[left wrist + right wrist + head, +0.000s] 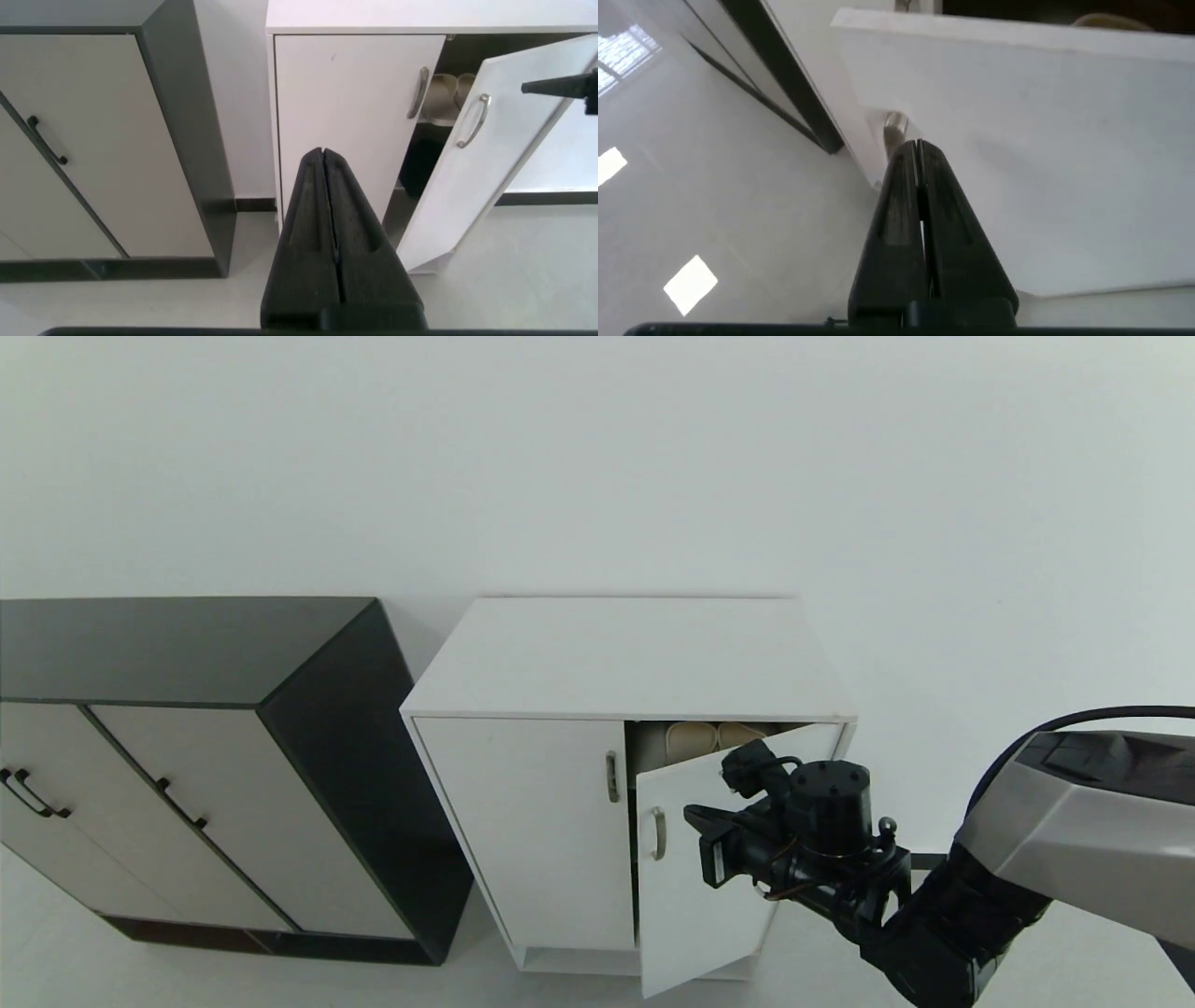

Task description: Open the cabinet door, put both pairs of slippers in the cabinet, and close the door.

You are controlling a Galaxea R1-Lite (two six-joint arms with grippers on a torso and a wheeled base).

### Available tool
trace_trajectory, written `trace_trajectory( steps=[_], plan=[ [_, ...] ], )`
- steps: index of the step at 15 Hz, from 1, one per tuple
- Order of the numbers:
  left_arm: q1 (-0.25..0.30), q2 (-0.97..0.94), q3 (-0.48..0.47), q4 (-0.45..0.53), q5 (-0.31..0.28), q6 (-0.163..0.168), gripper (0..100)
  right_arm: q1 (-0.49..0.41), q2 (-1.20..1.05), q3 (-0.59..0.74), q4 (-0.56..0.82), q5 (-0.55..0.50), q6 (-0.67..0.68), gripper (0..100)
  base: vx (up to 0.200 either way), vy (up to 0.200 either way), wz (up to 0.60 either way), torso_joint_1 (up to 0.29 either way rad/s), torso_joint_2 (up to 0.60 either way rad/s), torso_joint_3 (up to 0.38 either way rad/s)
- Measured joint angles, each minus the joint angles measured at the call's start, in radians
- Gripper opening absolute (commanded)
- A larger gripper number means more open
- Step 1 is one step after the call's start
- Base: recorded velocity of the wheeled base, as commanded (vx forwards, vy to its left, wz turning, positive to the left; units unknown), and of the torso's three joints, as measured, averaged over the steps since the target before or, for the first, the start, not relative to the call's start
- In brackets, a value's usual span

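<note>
The white cabinet (616,658) stands against the wall with its left door (527,831) shut and its right door (700,896) swung partly open. Through the gap, beige slippers (693,737) lie on the upper shelf, also seen as slippers (453,91) in the left wrist view. My right gripper (691,815) is shut with nothing in it, its tip against the open door's outer face (1046,140) beside the metal handle (895,126). My left gripper (324,154) is shut and holds nothing, held back from the cabinet and facing its left door (355,103).
A larger black cabinet (187,653) with beige doors and dark handles stands to the left of the white one, with a narrow gap between them. Pale glossy floor (710,187) lies in front. A plain wall runs behind both.
</note>
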Motion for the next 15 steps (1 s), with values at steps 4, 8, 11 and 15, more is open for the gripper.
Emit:
trace_trajectory(
  steps=[4, 8, 11, 15],
  plan=[
    [0.0, 0.0, 0.0, 0.0, 0.0, 0.0, 0, -0.031, 0.039, -0.067, 0.0, 0.0, 0.0, 0, 0.0, 0.0, 0.0, 0.0, 0.0, 0.0],
    [0.0, 0.0, 0.0, 0.0, 0.0, 0.0, 0, -0.047, 0.071, -0.118, 0.004, 0.001, 0.002, 0, 0.0, 0.0, 0.0, 0.0, 0.0, 0.0],
    [0.0, 0.0, 0.0, 0.0, 0.0, -0.001, 0, -0.061, 0.103, -0.177, 0.022, 0.0, 0.002, 0, 0.0, 0.0, 0.0, 0.0, 0.0, 0.0],
    [0.0, 0.0, 0.0, 0.0, 0.0, -0.001, 0, -0.088, 0.14, -0.264, 0.069, 0.0, 0.002, 0, 0.0, 0.0, 0.0, 0.0, 0.0, 0.0]
  ],
)
